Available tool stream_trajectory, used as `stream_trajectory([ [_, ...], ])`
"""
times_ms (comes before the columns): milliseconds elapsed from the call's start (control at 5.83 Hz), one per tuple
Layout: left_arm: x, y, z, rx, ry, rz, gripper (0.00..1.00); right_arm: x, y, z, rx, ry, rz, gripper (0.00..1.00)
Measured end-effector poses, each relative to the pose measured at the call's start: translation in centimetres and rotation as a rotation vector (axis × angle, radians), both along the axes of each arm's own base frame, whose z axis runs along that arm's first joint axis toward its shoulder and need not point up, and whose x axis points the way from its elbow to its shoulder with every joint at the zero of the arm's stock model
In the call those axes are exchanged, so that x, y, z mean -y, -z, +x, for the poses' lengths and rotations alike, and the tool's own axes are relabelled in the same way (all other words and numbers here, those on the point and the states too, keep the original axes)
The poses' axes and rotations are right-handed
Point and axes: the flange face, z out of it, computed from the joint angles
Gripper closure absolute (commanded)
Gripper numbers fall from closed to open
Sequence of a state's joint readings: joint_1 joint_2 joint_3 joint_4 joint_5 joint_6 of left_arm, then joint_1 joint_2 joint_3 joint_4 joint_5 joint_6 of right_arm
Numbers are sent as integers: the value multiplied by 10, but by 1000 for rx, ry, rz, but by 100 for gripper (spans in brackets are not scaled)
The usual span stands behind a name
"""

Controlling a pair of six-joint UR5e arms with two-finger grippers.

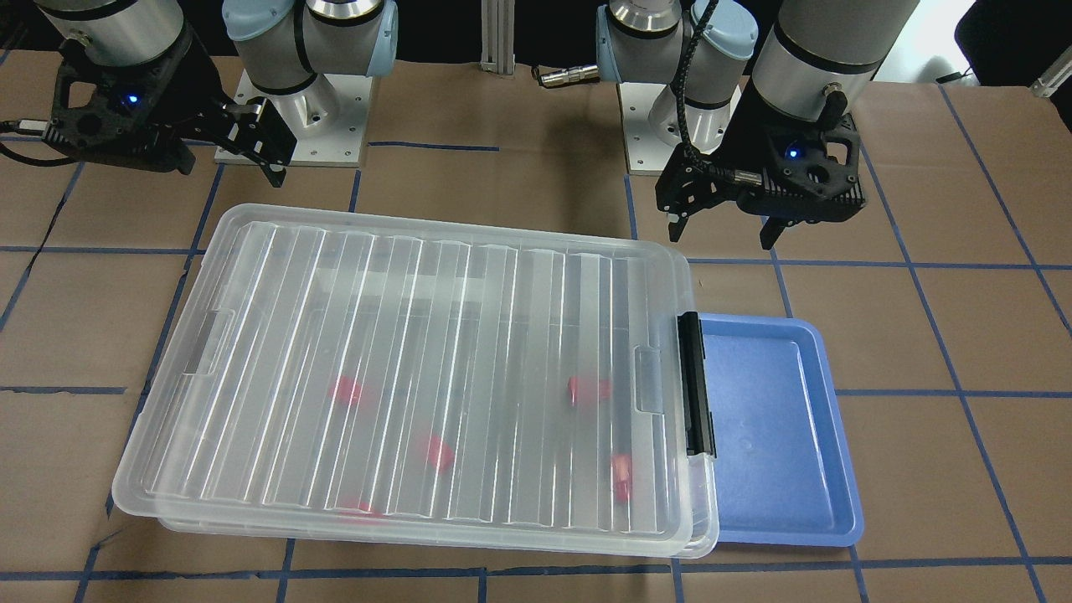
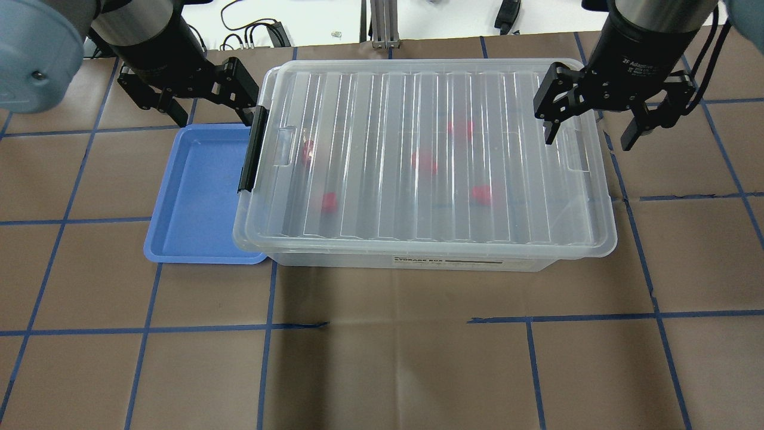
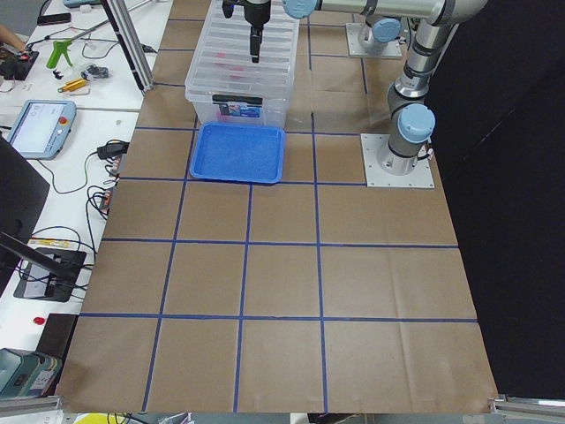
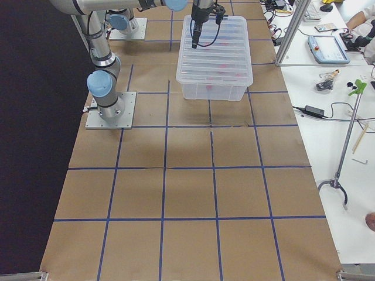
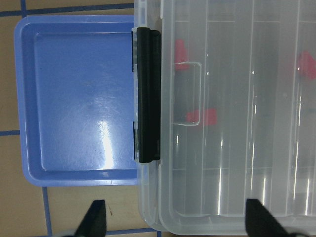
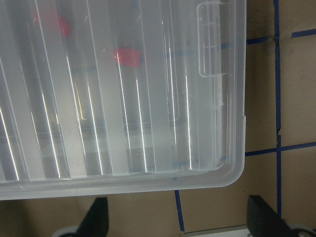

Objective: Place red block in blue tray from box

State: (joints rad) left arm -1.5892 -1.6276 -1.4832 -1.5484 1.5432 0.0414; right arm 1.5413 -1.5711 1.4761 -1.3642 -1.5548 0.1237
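Note:
The clear box (image 2: pixel 382 95) lies in the table's middle with its ribbed lid shut, and shows too in the front view (image 1: pixel 419 285). Several red blocks (image 2: pixel 424 161) show blurred through the lid, one near the clip end (image 1: pixel 589 389). The empty blue tray (image 2: pixel 197 197) sits against the box's short end with the black clip (image 2: pixel 250 149). My left gripper (image 2: pixel 212 116) is open and empty, above the far end of the clip and tray. My right gripper (image 2: pixel 588 138) is open and empty, above the box's other short end. The tray (image 5: pixel 84 103) and clip show in the left wrist view.
The table is covered in brown paper with blue tape lines (image 2: pixel 597 316). The arm bases (image 1: pixel 293 126) stand behind the box. Benches with tools and a teach pendant (image 3: pixel 40 128) line the side of the table opposite the arm bases.

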Motion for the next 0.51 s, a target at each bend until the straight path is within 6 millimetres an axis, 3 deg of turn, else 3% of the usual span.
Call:
stream_trajectory([
  [514, 0, 1, 0, -1, 0, -1, 1, 0, 8, -5, 1, 6, 23, 0],
])
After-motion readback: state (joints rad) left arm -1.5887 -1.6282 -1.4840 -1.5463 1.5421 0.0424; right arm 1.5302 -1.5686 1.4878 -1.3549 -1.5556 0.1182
